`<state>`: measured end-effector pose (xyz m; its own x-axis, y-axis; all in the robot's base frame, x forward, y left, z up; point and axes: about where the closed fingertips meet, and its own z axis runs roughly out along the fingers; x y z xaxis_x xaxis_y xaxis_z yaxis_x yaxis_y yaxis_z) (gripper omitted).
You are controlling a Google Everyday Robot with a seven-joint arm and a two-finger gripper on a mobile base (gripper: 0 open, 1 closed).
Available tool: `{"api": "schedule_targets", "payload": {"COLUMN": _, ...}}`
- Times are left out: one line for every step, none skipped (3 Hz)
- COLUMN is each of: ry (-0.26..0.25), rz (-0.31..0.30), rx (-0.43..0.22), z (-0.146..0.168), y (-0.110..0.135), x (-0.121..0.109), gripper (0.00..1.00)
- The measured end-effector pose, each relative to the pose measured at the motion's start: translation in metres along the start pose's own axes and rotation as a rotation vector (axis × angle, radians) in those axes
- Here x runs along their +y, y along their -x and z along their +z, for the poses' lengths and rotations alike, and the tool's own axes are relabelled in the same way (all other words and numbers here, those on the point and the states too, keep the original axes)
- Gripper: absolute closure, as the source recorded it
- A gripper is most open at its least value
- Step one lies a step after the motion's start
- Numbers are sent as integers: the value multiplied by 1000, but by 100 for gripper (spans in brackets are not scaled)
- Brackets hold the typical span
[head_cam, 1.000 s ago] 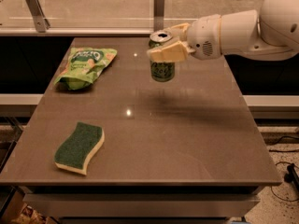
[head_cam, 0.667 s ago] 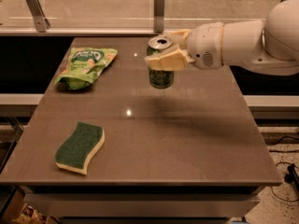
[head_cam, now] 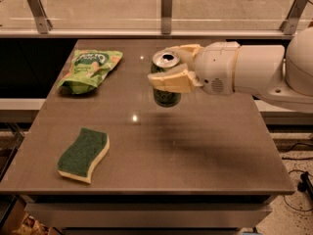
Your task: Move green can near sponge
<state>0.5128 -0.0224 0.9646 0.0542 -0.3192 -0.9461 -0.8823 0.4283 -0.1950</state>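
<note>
The green can [head_cam: 166, 96] is dark green with a silver pull-tab top and hangs upright above the table's middle, clear of the surface. My gripper [head_cam: 172, 65] comes in from the right and is shut on the can, one pale finger [head_cam: 170, 81] across its near side and the other behind it. The sponge [head_cam: 84, 153], dark green on top over pale yellow foam, lies flat near the table's front left, well to the left of and nearer than the can.
A light-green snack bag [head_cam: 90, 69] lies at the back left of the brown table [head_cam: 195, 151]. A glass barrier with metal posts [head_cam: 167, 10] runs behind the table. My white arm [head_cam: 254, 75] spans the right side above the table.
My gripper has carried the can toward the front and a little leftward, closer to the table's middle. The sponge and the bag have not moved.
</note>
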Motion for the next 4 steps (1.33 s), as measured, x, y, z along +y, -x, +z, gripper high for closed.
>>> {"api": "schedule_targets", "payload": {"ry": -14, "rz": -10, "rx": -3, "z": -6, "y": 1, "x": 19, "gripper": 100}}
{"api": "schedule_targets", "payload": {"ry": -2, "rz": -6, "rx": 1, "z": -10, "y": -2, "x": 37, "gripper": 100}}
{"api": "schedule_targets", "payload": {"ry": 20, "rz": 8, "rx": 6, "z": -11, "y": -7, "x": 49, "gripper": 100}}
{"api": "schedule_targets", "payload": {"ry": 49, "rz": 26, "rx": 15, "z": -8, "y": -14, "x": 59, "gripper": 100}}
